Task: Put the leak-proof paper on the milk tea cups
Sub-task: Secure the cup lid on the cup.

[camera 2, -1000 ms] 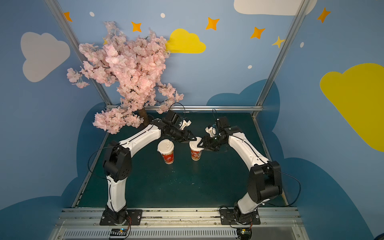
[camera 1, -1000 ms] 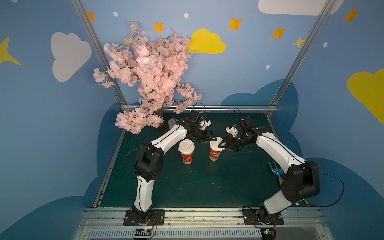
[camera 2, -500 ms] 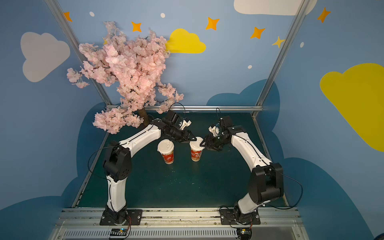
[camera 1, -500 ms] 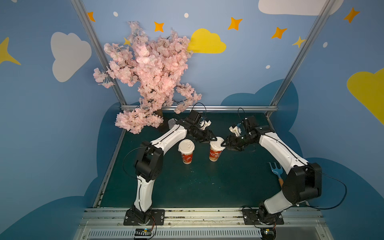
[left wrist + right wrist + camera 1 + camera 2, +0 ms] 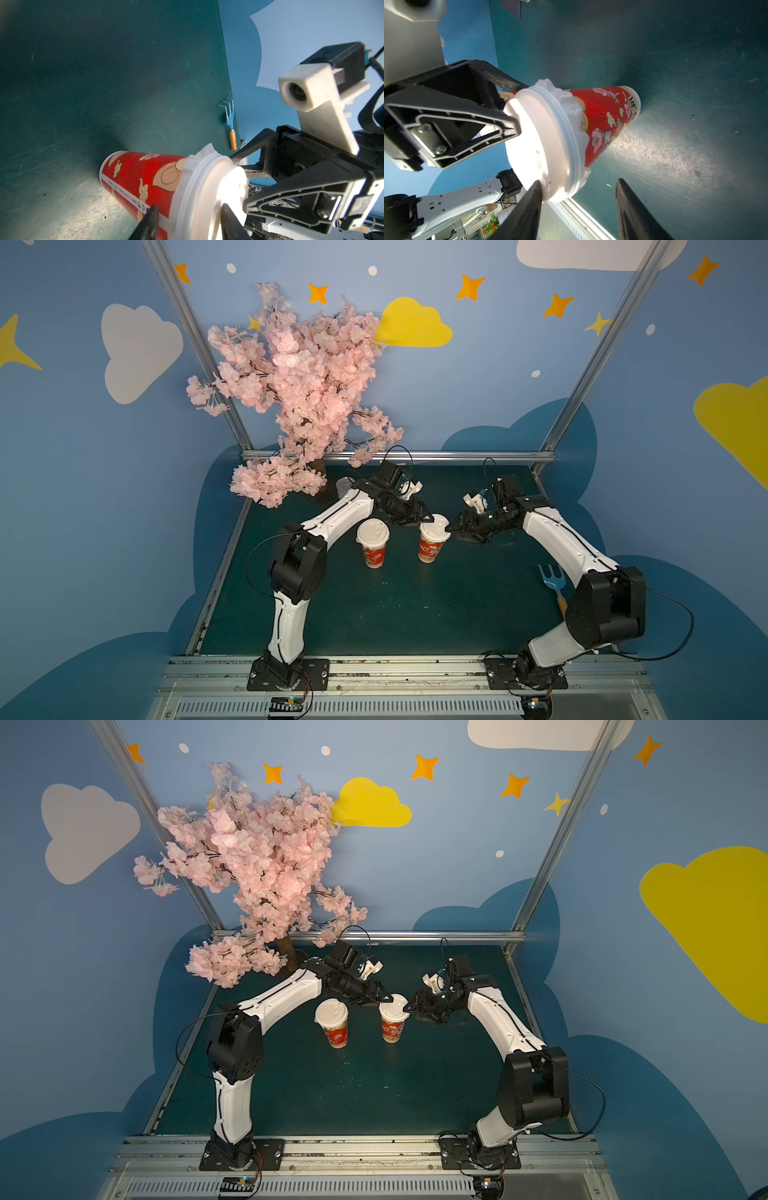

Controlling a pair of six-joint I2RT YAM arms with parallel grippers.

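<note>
Two red-and-white milk tea cups stand mid-table, the left cup (image 5: 372, 556) (image 5: 336, 1034) and the right cup (image 5: 429, 550) (image 5: 392, 1031), each under a white lid. Crinkled leak-proof paper (image 5: 204, 150) (image 5: 569, 105) sticks out from under the right cup's lid (image 5: 209, 187) (image 5: 542, 141). My left gripper (image 5: 427, 517) (image 5: 189, 205) is open and straddles that lid's rim, one finger on the lid's top and one beside the cup wall. My right gripper (image 5: 451, 526) (image 5: 579, 180) is open at the opposite side, one finger against the lid's edge and the other over bare table.
A pink blossom tree (image 5: 299, 385) overhangs the back left corner, with a small silver can (image 5: 343, 486) partly hidden behind the left arm. A blue hand rake (image 5: 552, 580) (image 5: 228, 116) lies by the right edge. Metal frame rails border the green table (image 5: 374, 614).
My right arm has drawn slightly to the right, bringing its fingertips from over the right cup's lid to its edge. The left arm and both cups have stayed put.
</note>
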